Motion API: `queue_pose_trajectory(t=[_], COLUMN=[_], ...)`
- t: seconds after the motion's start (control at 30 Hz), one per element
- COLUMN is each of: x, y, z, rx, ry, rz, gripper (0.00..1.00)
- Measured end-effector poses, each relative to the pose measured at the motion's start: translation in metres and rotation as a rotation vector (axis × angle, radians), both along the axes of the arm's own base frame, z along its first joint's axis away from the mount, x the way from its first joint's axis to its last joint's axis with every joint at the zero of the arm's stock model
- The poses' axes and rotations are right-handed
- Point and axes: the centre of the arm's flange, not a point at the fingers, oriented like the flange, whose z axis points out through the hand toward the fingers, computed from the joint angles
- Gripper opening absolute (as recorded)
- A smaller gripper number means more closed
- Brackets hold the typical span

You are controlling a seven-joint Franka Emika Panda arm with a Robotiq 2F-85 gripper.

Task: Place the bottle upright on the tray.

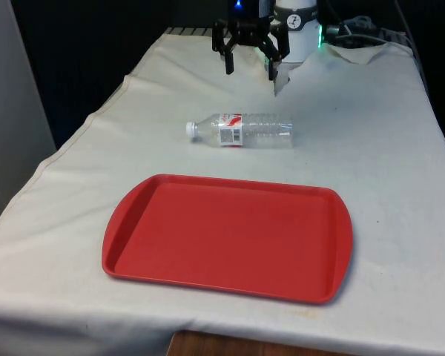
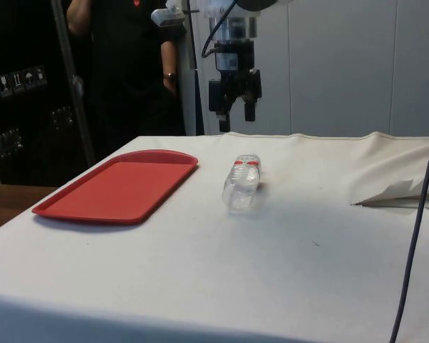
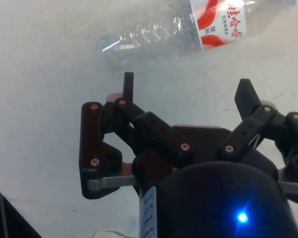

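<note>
The pincer (image 1: 249,66) hangs spread and empty above the desk (image 1: 371,148). The bottle (image 1: 242,130) lies on its side beside the red tray (image 1: 230,237). Approach stage: next, descend and grasp the bottle's body.

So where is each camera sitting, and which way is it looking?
Front view: across the table, over the tray and lying bottle, towards the open gripper.
Side view: from the table's side; tray, bottle, gripper hanging above, a person behind.
Wrist view: on the wrist, looking down past the fingers at the bottle.
All three share the bottle and gripper.
</note>
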Motion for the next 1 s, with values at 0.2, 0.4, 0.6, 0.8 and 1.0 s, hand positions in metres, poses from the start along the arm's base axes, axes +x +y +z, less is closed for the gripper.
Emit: queue_pose_trajectory(t=[0.2,0.4,0.6,0.8,1.0], x=[0.002,0.002,0.003,0.003,0.003], y=[-0.006,-0.012,-0.018,-0.023,-0.026], z=[-0.005,-0.01,-0.014,-0.018,-0.022], rx=[0.005,0.016,0.029,0.04,0.053], ry=[0.007,0.012,0.017,0.023,0.028], rz=[-0.022,-0.052,-0.084,-0.111,-0.136], gripper=[1.0,1.0,1.0,1.0,1.0])
